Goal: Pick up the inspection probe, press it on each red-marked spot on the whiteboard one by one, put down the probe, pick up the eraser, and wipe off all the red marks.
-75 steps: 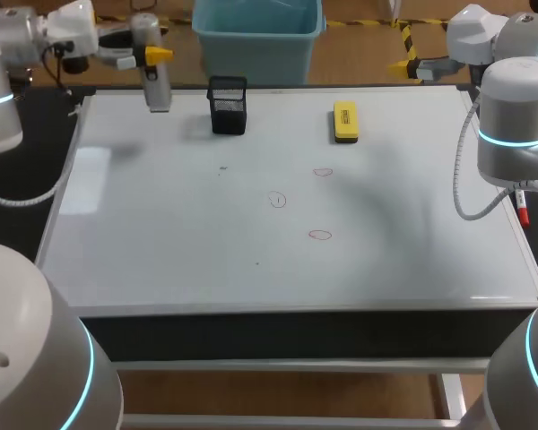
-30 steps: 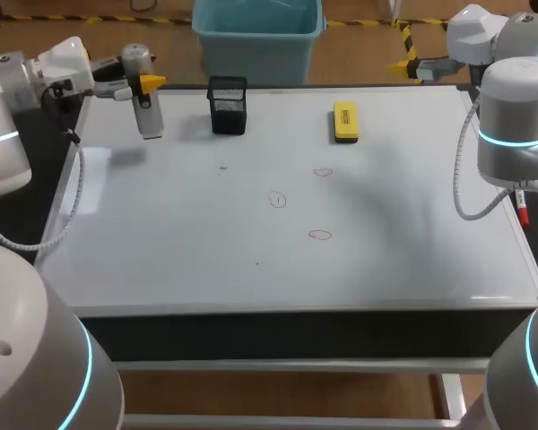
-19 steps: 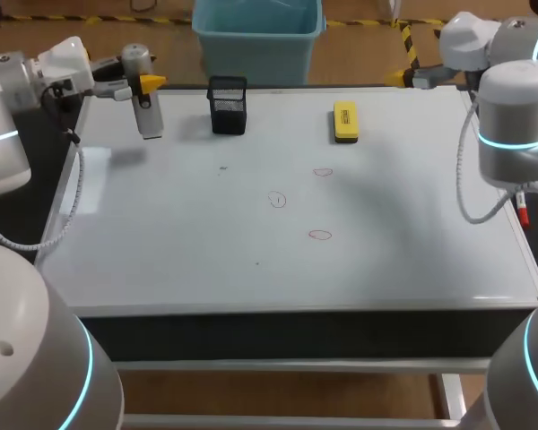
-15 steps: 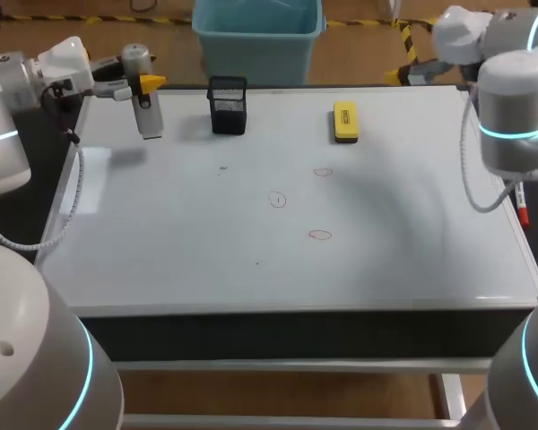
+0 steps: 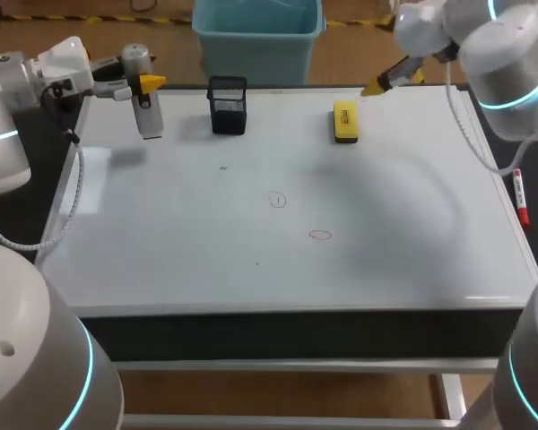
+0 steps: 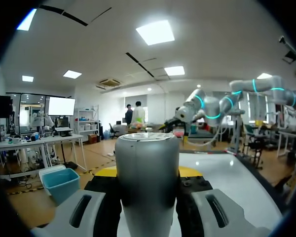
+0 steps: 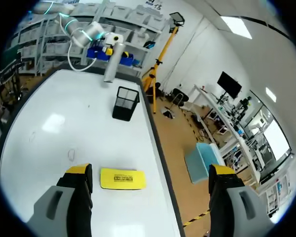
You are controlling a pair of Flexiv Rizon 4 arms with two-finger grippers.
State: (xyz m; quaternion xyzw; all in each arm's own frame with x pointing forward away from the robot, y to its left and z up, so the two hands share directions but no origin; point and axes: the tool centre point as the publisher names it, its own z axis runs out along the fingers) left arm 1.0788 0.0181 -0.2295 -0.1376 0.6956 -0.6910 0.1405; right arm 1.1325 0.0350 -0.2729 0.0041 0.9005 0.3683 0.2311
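Left gripper (image 5: 145, 82) clamps probe (image 5: 149, 116) aloft, far left. Right gripper (image 7: 150, 173), wide open, hovers near eraser (image 5: 344, 121), likely lining up a grasp.

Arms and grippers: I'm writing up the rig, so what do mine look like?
The left arm and right arm are rounded, white-grey, with cyan rings at joints and a looping grey cable. The left gripper and right gripper have yellow-tipped fingers.
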